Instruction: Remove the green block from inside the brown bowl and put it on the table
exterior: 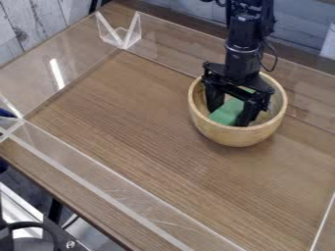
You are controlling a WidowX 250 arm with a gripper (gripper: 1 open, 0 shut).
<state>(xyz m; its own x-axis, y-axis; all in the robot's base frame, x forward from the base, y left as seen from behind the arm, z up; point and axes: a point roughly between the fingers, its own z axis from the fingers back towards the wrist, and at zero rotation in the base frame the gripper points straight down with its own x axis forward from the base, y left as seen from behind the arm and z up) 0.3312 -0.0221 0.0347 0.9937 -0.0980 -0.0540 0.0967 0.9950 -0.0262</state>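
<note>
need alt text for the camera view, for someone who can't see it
A black gripper reaches straight down into a brown bowl, its jaws open on either side of a green block lying inside. The bowl sits on a wooden table edged with clear walls.

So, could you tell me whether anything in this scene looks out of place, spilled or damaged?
Nothing stands out. The green block lies inside the brown bowl, which sits upright on the table. The gripper is lowered into the bowl, jaws open around the block. No spill or damage is visible.
</note>
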